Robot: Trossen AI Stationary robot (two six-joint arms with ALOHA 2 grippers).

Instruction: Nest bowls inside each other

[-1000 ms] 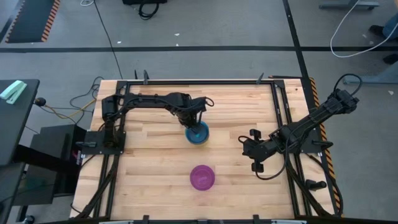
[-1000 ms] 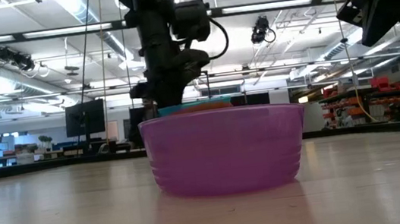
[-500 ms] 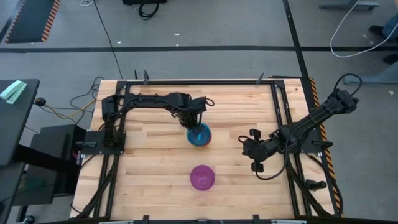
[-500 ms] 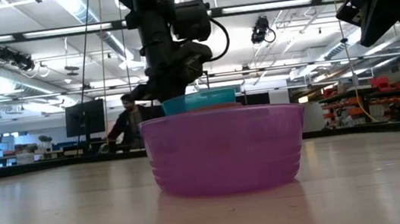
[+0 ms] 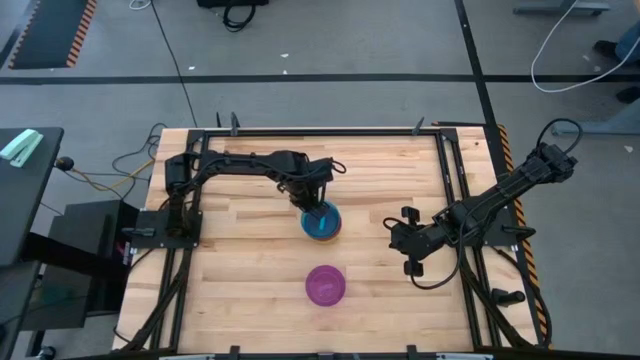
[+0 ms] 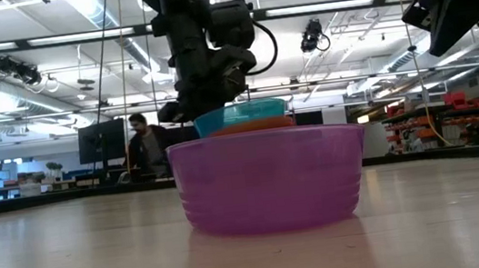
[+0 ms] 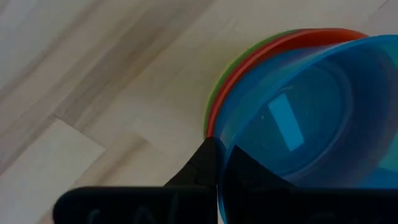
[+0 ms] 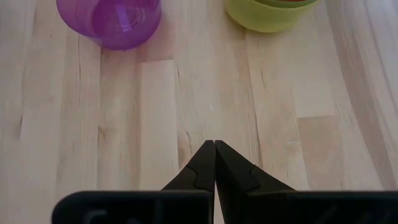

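Note:
A stack of bowls (image 5: 322, 221) stands mid-table: a blue bowl (image 7: 298, 118) sits in an orange one (image 7: 273, 46), which sits in a green one (image 7: 219, 87). My left gripper (image 5: 314, 203) is shut on the blue bowl. In the low view the blue bowl (image 6: 241, 113) and an orange strip (image 6: 252, 125) show above the purple bowl (image 6: 268, 178), which stands alone on its base nearer the near edge (image 5: 325, 285). No pink or yellow bowl shows. My right gripper (image 5: 405, 246) waits shut at the right, touching nothing. My left gripper holds the blue bowl by its rim (image 7: 219, 163), on the stack's far-left side. One finger (image 7: 202, 165) is outside the wall and the other (image 7: 245, 171) shows through it from inside. The fingers come from above. The purple bowl hides whether the stack touches the table.
Bare wood lies around both bowls. A dark metal frame (image 5: 448, 180) runs along the table's edges. The right wrist view shows the purple bowl (image 8: 109, 18) and the green bowl (image 8: 270, 14) ahead of the shut fingers. A person (image 6: 142, 141) is in the room beyond.
My left gripper has carried the stack a little toward the near edge and the purple bowl. In the low view the blue bowl now stands higher over the purple rim, with the orange bowl showing under it. The person in the background has walked into view.

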